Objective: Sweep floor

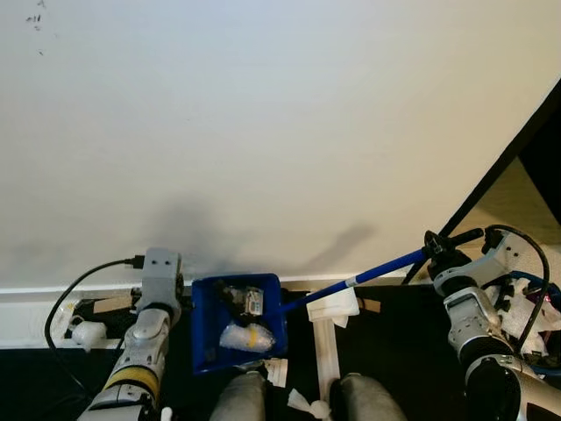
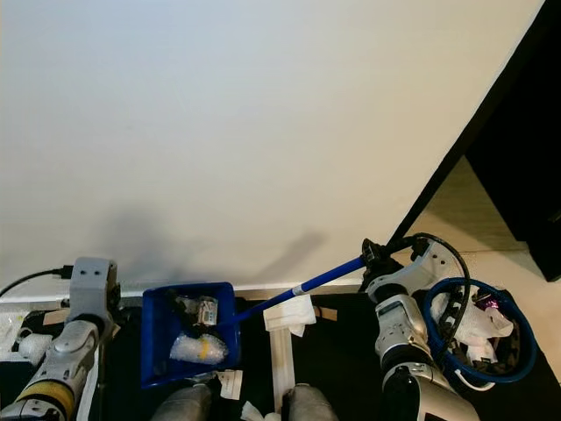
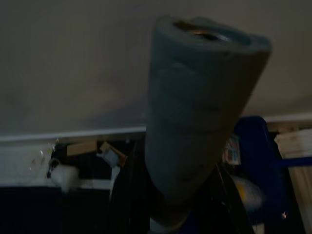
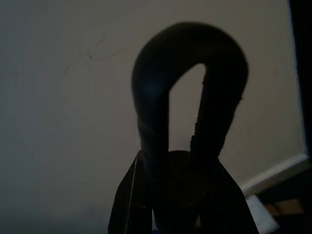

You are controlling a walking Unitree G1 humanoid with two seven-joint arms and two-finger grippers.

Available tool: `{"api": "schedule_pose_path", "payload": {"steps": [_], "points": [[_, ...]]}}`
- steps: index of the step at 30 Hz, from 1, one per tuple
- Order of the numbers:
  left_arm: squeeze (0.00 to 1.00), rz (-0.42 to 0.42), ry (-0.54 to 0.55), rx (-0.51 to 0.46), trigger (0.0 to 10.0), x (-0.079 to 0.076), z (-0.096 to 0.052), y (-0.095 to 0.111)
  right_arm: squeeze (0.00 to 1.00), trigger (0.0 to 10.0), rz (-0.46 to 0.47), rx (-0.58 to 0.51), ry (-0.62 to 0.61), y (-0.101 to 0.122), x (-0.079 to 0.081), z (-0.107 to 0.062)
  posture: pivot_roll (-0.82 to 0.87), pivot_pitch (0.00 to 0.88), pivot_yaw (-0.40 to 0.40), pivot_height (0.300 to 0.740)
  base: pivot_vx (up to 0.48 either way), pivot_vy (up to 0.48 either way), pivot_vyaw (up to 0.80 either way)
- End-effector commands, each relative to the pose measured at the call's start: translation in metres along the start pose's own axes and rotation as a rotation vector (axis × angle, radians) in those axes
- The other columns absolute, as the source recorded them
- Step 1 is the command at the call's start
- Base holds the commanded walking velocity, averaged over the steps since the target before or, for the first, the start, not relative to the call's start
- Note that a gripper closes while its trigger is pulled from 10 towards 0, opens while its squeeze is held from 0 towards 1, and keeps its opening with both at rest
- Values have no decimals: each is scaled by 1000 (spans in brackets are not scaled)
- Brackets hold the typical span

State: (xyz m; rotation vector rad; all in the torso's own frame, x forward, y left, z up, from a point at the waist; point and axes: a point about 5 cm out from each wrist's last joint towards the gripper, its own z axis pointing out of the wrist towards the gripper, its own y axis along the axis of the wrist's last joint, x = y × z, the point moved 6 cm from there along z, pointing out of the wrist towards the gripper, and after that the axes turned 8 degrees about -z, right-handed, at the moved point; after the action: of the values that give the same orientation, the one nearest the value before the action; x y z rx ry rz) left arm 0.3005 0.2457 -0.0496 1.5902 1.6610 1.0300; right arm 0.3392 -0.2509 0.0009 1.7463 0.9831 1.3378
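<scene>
Right hand point(image 2: 372, 253): closed round the black looped end of the dustpan handle, raised at the robot's right near the dark door frame.
Dustpan handle point(image 2: 302, 287): blue with a pale band partway along, slanted down from the right hand to the pan.
Dustpan point(image 1: 207, 326): blue, tilted, held low between the two arms just in front of the white skirting board; carried crumpled clear plastic, a small printed packet and a wad with a yellow patch.
Left hand point(image 3: 168, 214): gripped a thick grey foam-covered handle point(image 3: 200, 112), which rose towards the wall; fingers only dimly seen in the dark wrist view.
Left arm point(image 1: 149, 338): silver, at the robot's left beside the dustpan, a black cable looped off its wrist.
Floor point(image 1: 394, 351): dark, with white paper scraps and a white strip lying near the robot's feet.
Litter by skirting point(image 1: 88, 331): white wads and cardboard bits left of the left arm.
Blue bin point(image 2: 519, 351): at the robot's right, lined with white plastic and holding rubbish.
Wall point(image 1: 263, 132): plain cream, shadows of arm and handle across its lower part.
</scene>
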Motion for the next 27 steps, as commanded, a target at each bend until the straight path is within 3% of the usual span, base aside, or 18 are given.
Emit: {"api": "schedule_pose_path", "payload": {"steps": [1, 3, 8, 11, 13, 17, 22, 24, 25, 27], "points": [[0, 49, -51, 66, 10000, -18, 2, -10, 0, 10000, -21, -12, -25, 9, -6, 2, 66, 20, 3, 740, 0, 0, 0], [0, 78, -72, 76, 10000, -23, 3, -10, 0, 10000, -24, -11, -24, 10, -6, 2, 67, 22, 3, 740, 0, 0, 0], [0, 53, -60, 42, 10000, -27, 6, -1, 0, 10000, -28, -15, -11, 12, -6, 2, 66, 25, 2, 740, 0, 0, 0], [0, -106, -11, -52, 10000, -27, 8, 18, 0, 10000, -48, -31, 0, 16, -5, 2, 65, 21, 0, 740, 0, 0, 0], [0, -159, -17, -98, 10000, -30, 9, 29, 0, 10000, -62, -48, 15, 21, -3, 3, 62, 20, 4, 740, 0, 0, 0], [0, -166, -57, -175, 10000, -38, 9, 50, 0, 10000, -74, -78, 40, 36, -1, 6, 61, 22, 8, 740, 0, 0, 0], [0, 22, -48, -133, 10000, -38, 13, 51, 0, 10000, -194, -40, 67, 43, -4, 7, 58, 16, 3, 740, 0, 0, 0], [0, 9, -50, -133, 10000, -38, 14, 51, 0, 10000, -192, -39, 61, 45, -5, 8, 57, 14, 0, 740, 0, 0, 0], [0, -68, -61, -144, 10000, -38, 14, 55, 0, 10000, -185, -52, 64, 51, -5, 10, 54, 14, 0, 740, 0, 0, 0], [0, -108, -61, -150, 10000, -37, 14, 57, 0, 10000, -185, -57, 65, 54, -4, 11, 50, 14, -2, 740, 0, 0, 0]]}}
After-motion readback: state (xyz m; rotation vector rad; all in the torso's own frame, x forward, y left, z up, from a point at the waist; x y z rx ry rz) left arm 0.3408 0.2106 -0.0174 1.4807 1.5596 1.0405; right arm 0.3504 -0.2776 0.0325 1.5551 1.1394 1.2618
